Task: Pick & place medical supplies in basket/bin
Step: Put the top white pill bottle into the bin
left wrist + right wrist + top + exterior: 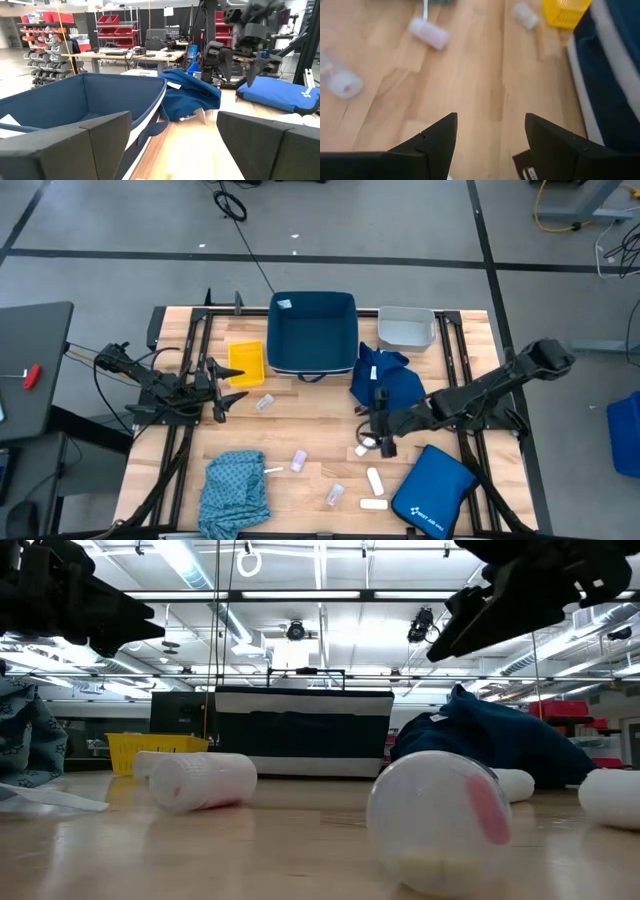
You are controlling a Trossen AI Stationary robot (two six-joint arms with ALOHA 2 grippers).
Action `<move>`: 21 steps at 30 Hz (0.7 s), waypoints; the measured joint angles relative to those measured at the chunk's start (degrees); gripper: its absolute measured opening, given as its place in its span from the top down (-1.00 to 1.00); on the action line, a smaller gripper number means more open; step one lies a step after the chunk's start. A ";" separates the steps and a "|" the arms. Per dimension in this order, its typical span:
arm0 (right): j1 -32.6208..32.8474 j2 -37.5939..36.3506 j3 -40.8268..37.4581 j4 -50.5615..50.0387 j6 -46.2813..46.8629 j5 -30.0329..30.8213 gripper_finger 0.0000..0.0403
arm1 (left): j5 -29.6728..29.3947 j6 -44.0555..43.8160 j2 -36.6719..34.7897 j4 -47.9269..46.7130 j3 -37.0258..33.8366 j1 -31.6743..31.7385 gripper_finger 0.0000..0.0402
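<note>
The right gripper (378, 430) hovers with fingers spread beside the dark blue cloth (385, 380), probably positioned to pick up the white packet (362, 450) below. The left gripper (226, 387), also spread and empty, waits between the yellow tub (247, 364) and a vial (265, 402).

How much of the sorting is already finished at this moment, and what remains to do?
Nothing looks done: the navy tub, yellow tub and grey tub show no supplies inside. Nothing is in hand: the right tool is open above a white packet, and the left tool waits open by the yellow tub. Left: the vials, packets, teal cloth and dark blue cloth.
</note>
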 joint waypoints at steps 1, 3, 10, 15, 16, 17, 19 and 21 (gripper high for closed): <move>0.16 0.83 1.21 -1.95 0.28 -0.02 -0.21 | -0.05 -0.19 -0.02 -0.05 0.02 0.00 -0.49; 0.38 2.54 3.58 -5.78 0.88 0.02 -0.21 | -0.05 -0.20 -0.02 -0.11 0.04 0.00 -0.49; 0.40 7.92 7.08 -11.51 -0.61 -3.78 -0.21 | -1.39 -0.20 -0.02 -0.36 0.04 -0.02 -0.49; 0.49 9.56 7.15 -12.07 -1.06 -5.82 -0.21 | -1.43 -0.55 -0.02 -0.81 0.10 -0.02 -0.48; 0.49 9.75 7.19 -11.70 -0.77 -6.05 -0.21 | -1.44 -0.69 -0.01 -0.87 0.10 -0.02 -0.48; 0.51 9.91 7.19 -11.53 -0.58 -6.18 -0.21 | -1.46 -0.79 0.08 -0.92 0.10 -0.02 -0.48; 0.68 9.98 7.19 -11.08 -0.06 -6.34 -0.21 | -1.50 -0.85 0.11 -0.92 0.10 -0.02 -0.48; 0.93 10.37 7.21 -9.89 0.03 -7.42 -0.21 | -2.03 -0.86 0.27 -0.94 0.10 -0.02 -0.48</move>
